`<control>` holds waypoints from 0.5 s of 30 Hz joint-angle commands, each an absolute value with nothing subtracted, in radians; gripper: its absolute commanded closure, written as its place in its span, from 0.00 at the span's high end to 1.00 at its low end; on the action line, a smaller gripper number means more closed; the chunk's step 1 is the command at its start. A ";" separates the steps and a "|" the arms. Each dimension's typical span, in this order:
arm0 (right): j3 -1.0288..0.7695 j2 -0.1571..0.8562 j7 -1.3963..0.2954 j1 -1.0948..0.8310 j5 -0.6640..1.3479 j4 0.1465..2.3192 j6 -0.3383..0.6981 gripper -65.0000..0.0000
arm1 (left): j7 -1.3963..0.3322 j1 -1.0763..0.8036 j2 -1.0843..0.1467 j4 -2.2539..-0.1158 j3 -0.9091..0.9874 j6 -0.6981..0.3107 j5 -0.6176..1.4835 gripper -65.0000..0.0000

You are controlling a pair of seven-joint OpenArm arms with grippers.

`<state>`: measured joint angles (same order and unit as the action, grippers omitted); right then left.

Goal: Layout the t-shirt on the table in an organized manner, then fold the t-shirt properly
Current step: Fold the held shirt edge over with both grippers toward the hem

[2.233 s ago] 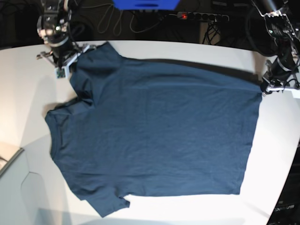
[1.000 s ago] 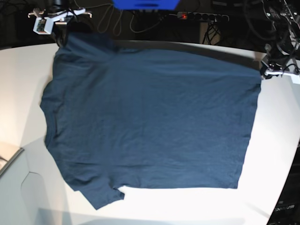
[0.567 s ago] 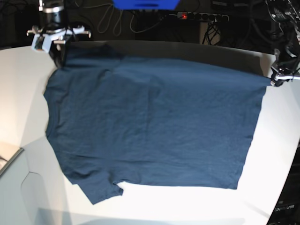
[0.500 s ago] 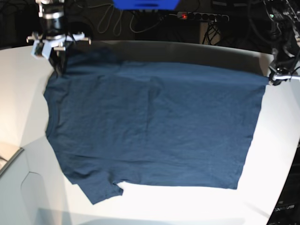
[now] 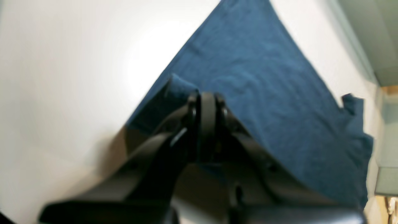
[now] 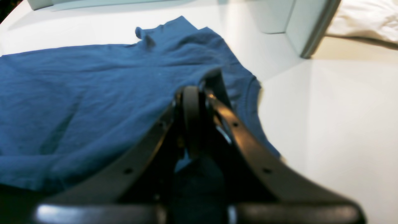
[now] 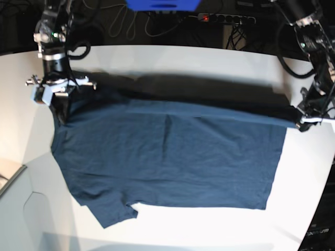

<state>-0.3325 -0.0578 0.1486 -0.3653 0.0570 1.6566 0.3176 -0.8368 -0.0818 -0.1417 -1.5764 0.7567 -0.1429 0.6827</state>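
Observation:
The dark navy t-shirt [image 7: 167,162] lies spread across the white table [image 7: 209,230], its far edge lifted off the surface and casting a shadow behind it. At the left of the base view my right gripper [image 7: 58,99] is shut on the shirt's far shoulder corner. The right wrist view shows those closed fingers [image 6: 191,96] pinching the cloth [image 6: 93,93]. My left gripper [image 7: 306,123] is shut on the far hem corner at the right. In the left wrist view its fingertips [image 5: 206,102] clamp the blue fabric [image 5: 264,93]. One sleeve [image 7: 112,212] lies flat near the front.
A pale grey box-like corner piece [image 7: 21,209] sits at the front left, also seen as a grey box [image 6: 295,25] in the right wrist view. Cables and a power strip [image 7: 225,18] lie behind the table's far edge. A blue object [image 7: 162,4] is at the top.
Both grippers have come toward the near side, drawing the shirt's raised far edge with them. The far sleeve, earlier spread toward the back, now hangs under the right gripper.

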 commanded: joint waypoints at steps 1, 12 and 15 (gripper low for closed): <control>-0.335 -0.045 0.185 -0.343 0.064 1.661 0.318 0.00 | -0.816 -0.061 -0.171 -1.590 0.760 -0.148 0.693 0.00; -0.334 -0.022 0.047 -0.166 0.064 1.561 0.318 0.00 | -0.806 0.028 -0.243 -1.475 0.633 -0.148 0.693 0.00; -0.334 -0.004 0.047 -0.134 0.064 1.527 0.318 0.00 | -0.806 0.058 -0.245 -1.426 0.622 -0.148 0.693 0.00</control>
<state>-0.3302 -0.0158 0.0139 -0.1478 0.0570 1.5085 0.3180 -0.8276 0.0410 -0.2260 -1.4097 0.6186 -0.1425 0.6815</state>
